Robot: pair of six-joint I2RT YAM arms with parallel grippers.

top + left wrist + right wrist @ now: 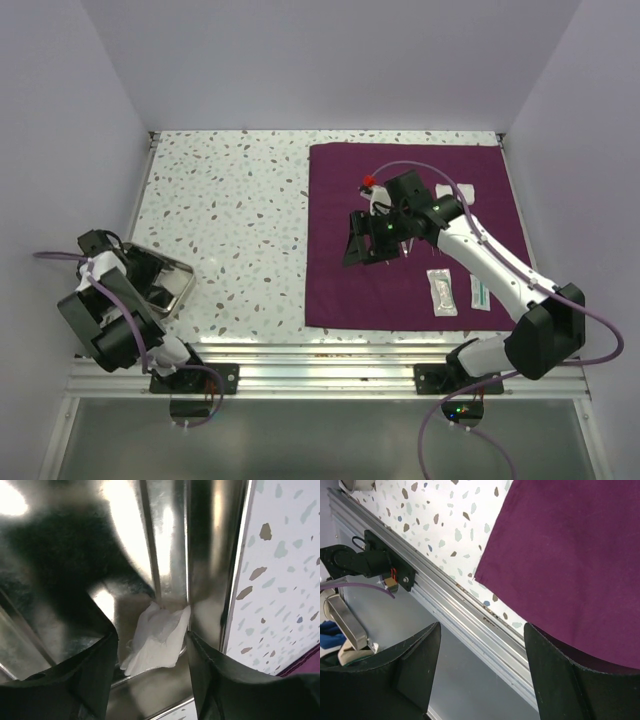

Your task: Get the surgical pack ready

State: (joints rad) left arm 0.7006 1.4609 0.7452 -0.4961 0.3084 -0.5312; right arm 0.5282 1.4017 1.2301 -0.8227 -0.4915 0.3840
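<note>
The surgical pack, a large dark-purple cloth [470, 250], lies flat on the right half of the table and also shows in the right wrist view [570, 555]. My right gripper [368, 245] hangs above the cloth's left part, open and empty [481, 626]. My left gripper [150, 278] reaches into a steel tray [185, 285] at the near left. It is open [150, 635], with a crumpled white gauze pad [160, 637] lying on the tray floor between its fingers. The right finger [200, 655] is at the pad's corner.
Two flat sealed packets [441, 292] [480, 292] lie on the cloth's near right part. A white item [458, 190] lies by the right arm on the cloth's far side. The speckled tabletop [230, 220] spreads between tray and cloth. A metal rail [330, 355] runs along the near edge.
</note>
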